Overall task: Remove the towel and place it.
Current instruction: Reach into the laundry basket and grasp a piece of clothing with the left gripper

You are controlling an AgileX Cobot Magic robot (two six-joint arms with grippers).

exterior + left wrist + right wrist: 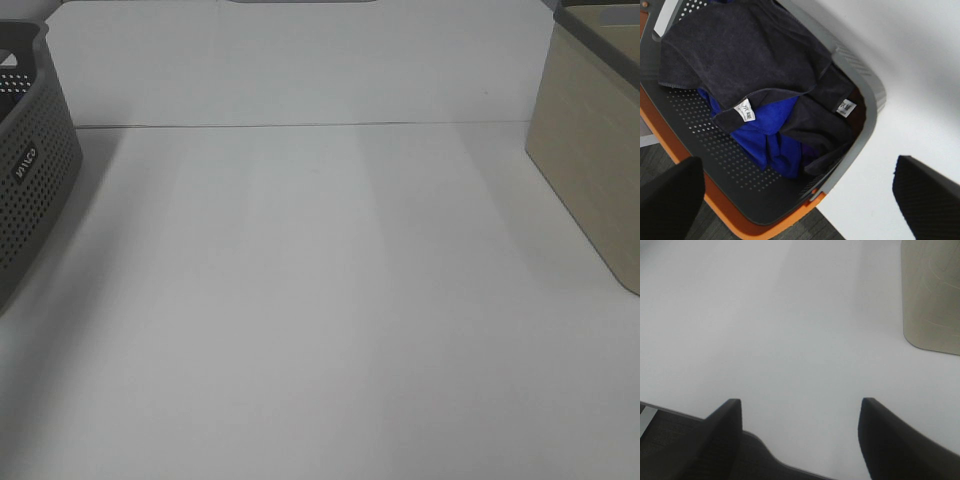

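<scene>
High view: the basket [35,190] sits at the desk [320,320] edge, contents hidden. Left wrist view: left fingers [670,200] spread, empty, above the basket, with the towel [740,50] inside it over a blue cloth [765,135]; a deep pinch may drag both out. Right wrist view: right fingers [722,435] apart, empty, no basket in sight.

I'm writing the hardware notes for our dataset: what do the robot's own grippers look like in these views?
Only the finger ends show. The left gripper has two broad black fingers with a fine, woven-looking texture and blunt, angled tips. The right gripper has similar dark fingers, which look smooth here and narrow towards the tips. No cables, markings or arm links are visible in any view.
</scene>
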